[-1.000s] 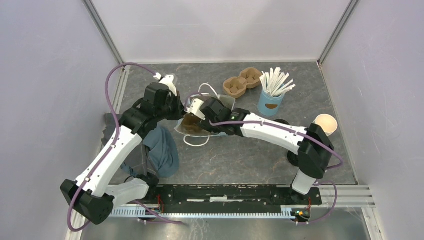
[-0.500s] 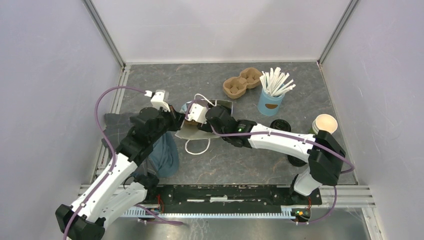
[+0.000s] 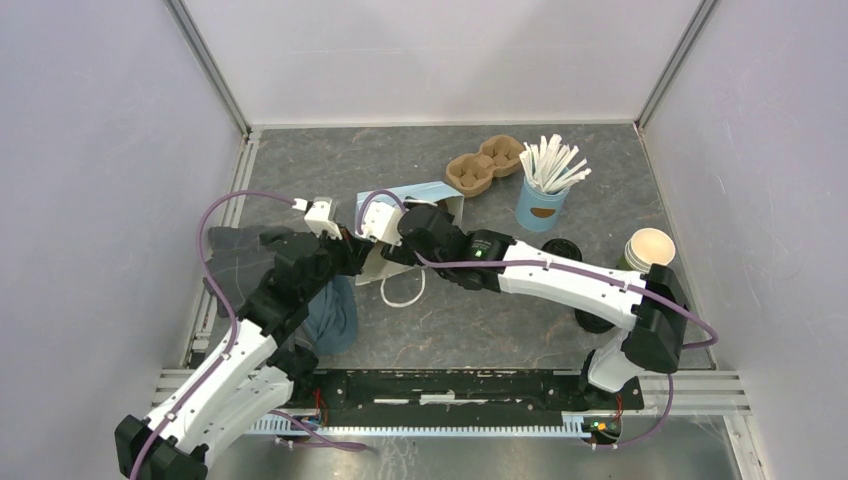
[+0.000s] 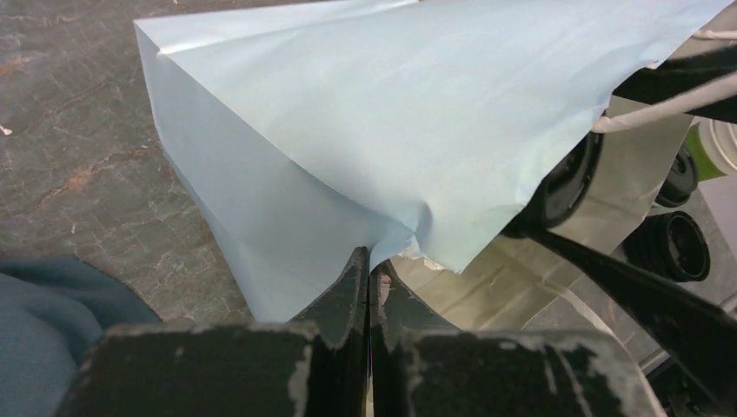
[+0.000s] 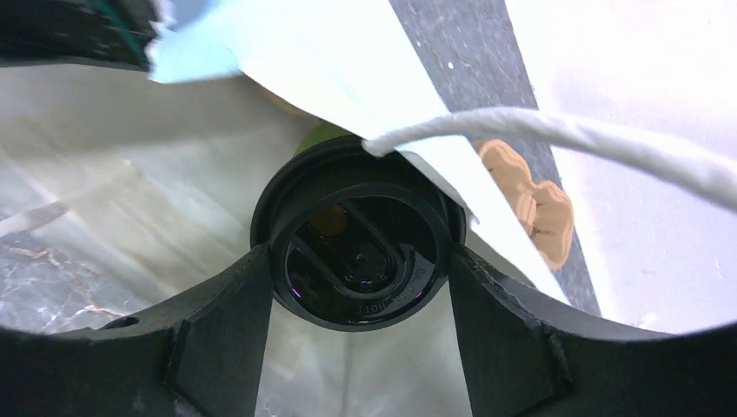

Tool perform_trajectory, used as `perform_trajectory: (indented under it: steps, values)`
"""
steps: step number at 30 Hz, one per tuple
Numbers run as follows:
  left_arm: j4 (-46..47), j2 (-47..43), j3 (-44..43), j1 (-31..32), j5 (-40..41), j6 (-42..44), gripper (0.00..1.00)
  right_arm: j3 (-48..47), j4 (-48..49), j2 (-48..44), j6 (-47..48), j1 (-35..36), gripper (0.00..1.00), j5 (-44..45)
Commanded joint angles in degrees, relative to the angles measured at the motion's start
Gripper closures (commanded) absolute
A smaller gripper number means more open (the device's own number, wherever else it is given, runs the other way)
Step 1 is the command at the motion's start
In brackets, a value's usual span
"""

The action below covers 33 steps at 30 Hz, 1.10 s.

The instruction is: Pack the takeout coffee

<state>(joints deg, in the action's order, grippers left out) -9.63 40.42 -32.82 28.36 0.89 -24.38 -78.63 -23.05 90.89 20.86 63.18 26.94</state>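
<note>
Right wrist view tells it best: the right gripper (image 5: 358,262) has its fingers clamped either side of the takeout coffee (image 5: 356,230), black lid facing the lens. The cup sits right at the mouth of the blue bag (image 5: 322,61), with pale lining all round it. The left gripper (image 4: 369,276) is pressed together on the bag's rim, pinching the paper so the mouth gapes. I'd say the step is sliding the cup in. The trick is going slow and straight along the middle so the lid doesn't snag the blue flap drooping over it, and a bit more lift on that rim from the left arm would help. The white rope handle (image 5: 565,139) crosses right by the lid, so that's what's most likely to catch. Round about: a cardboard cup carrier (image 3: 485,167), a light-blue cup of white sticks (image 3: 543,205), a lidless green cup (image 3: 650,248), a spare black lid (image 3: 560,250) and a blue-grey cloth (image 3: 330,310) by the left arm. None of them looks to be in the path.
</note>
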Motion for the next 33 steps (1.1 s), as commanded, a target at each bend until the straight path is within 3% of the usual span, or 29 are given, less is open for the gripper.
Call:
perform_trajectory:
  steps: [1,4,9,12,18,25,30,33]
  values:
    - [0.4,0.9,-1.0,-0.1,-0.5,3.7,0.98,-2.0,-2.0,-0.8,-1.2,1.3,0.52,-1.8]
    - [0.1,1.1,-1.9,-0.1,-0.6,3.6,0.98,-0.1,-0.6,0.4,0.3,1.2,0.52,-1.5]
    - [-2.2,1.7,-5.0,-0.1,-0.6,2.4,0.98,6.0,10.0,1.1,8.0,1.3,0.52,-0.8]
    - [-5.1,2.6,-7.6,-0.1,-1.6,2.4,0.98,2.8,7.5,2.5,11.2,1.1,0.52,-1.9]
    - [-8.0,3.5,-11.2,-0.1,-0.3,0.8,0.98,8.8,8.7,-2.1,23.8,0.0,0.52,-9.8]
    - [-8.6,3.3,-11.1,-0.1,-0.3,-0.4,0.98,9.1,9.2,-0.6,27.5,-1.4,0.53,-13.2]
    - [-8.8,3.1,-10.5,-0.1,-0.4,-0.9,0.98,9.9,18.1,5.3,28.5,-3.2,0.54,-14.8]
    - [-8.6,3.0,-10.1,0.0,-0.4,-1.2,0.98,6.6,21.0,10.3,28.3,-4.1,0.54,-11.0]
